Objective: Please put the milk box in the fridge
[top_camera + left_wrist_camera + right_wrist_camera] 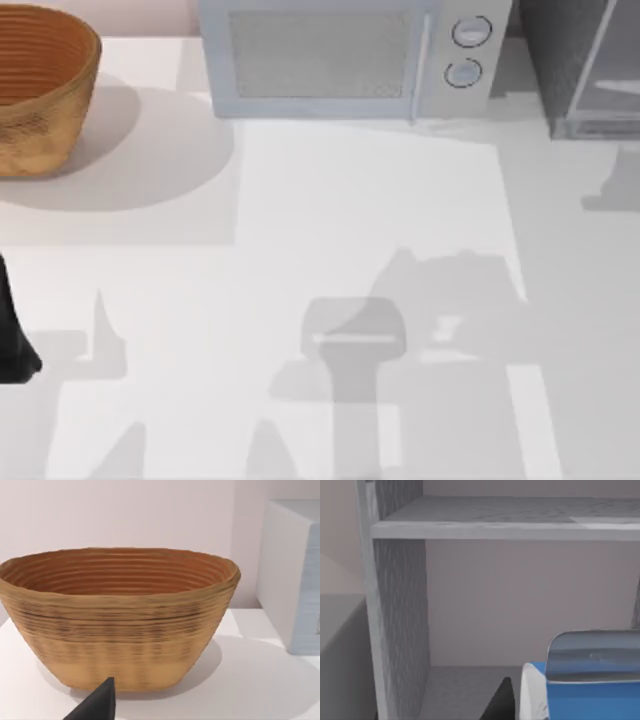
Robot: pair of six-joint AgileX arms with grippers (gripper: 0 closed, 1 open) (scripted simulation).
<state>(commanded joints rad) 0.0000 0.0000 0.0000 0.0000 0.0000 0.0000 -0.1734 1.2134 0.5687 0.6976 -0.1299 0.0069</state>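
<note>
The milk box (590,690), a blue carton with a white edge and a greyish top, stands upright low inside the fridge (400,630), under an inner shelf (505,527). My right gripper (570,710) is reaching into that compartment, shut on the carton. One dark fingertip (502,700) lies against the carton's white side and the other is hidden behind it. Seen from above, the fridge (560,60) is the dark grey cabinet at the back right, its paler front edge showing. My left gripper (12,335) is parked at the left edge of the table.
A pale microwave (340,55) with two round dials stands at the back centre, just left of the fridge. A woven wicker basket (40,85) sits at the back left, and its rim (120,555) is right in front of the left wrist camera. Arm shadows fall across the white table (300,220).
</note>
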